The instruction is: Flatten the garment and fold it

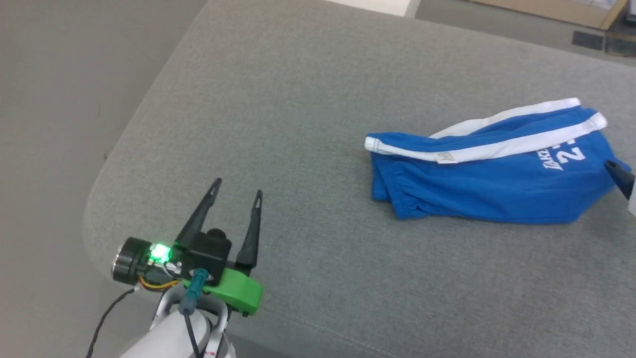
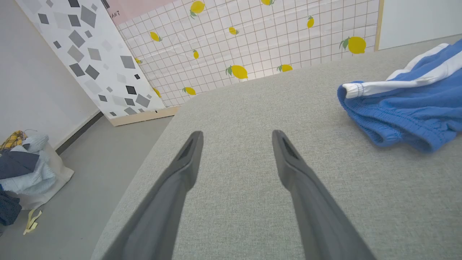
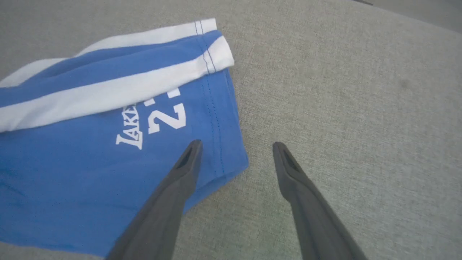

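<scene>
Pincers both gape wide and hold nothing above the broad grey upholstered surface [image 1: 298, 124]. On its right half lies the garment [image 1: 487, 184], bunched and doubled over, with its gathered waistband toward the left. The left pincer [image 1: 237, 187] hovers near the left corner, well apart from it. The right pincer [image 3: 237, 144] straddles the hem corner beside the white lettering [image 3: 149, 124], probably placed to pull that end flat.

Bare grey cushion [image 1: 308, 124] lies open between the left end effector [image 1: 237, 187] and the garment [image 1: 497, 184]. The garment, a low rumpled heap, blocks the cushion's right part.
</scene>
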### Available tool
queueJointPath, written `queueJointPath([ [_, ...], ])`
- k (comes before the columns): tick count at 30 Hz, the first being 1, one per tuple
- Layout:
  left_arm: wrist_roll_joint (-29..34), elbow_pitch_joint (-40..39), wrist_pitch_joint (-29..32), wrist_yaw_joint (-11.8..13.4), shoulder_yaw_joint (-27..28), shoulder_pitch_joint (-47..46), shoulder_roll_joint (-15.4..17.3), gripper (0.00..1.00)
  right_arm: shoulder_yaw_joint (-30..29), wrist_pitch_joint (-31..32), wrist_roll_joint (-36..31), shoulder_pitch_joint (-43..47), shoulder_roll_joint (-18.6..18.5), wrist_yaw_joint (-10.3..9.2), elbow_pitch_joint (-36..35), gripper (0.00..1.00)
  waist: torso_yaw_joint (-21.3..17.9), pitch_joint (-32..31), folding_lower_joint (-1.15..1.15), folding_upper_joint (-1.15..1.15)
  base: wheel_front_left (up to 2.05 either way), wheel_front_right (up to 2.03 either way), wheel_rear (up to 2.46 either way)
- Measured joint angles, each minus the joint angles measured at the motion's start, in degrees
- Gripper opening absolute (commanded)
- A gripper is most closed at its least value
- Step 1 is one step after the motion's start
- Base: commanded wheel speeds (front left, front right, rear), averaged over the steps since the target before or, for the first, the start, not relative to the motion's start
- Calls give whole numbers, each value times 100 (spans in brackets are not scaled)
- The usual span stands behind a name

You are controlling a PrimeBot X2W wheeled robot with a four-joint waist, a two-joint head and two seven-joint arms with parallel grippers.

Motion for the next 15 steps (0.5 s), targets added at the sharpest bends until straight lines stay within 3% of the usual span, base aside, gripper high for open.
queueJointPath([
  [8, 10, 43, -18, -74, -59, 2, -208, 100, -272, 380, -80, -325, 123, 0, 506, 100, 254, 327, 0, 0, 0, 0, 0],
  [15, 45, 90, -19, -104, 5, 1, -343, 100, -156, 793, -3, -310, 30, -4, 163, 100, 418, 561, 0, 0, 0, 0, 0],
])
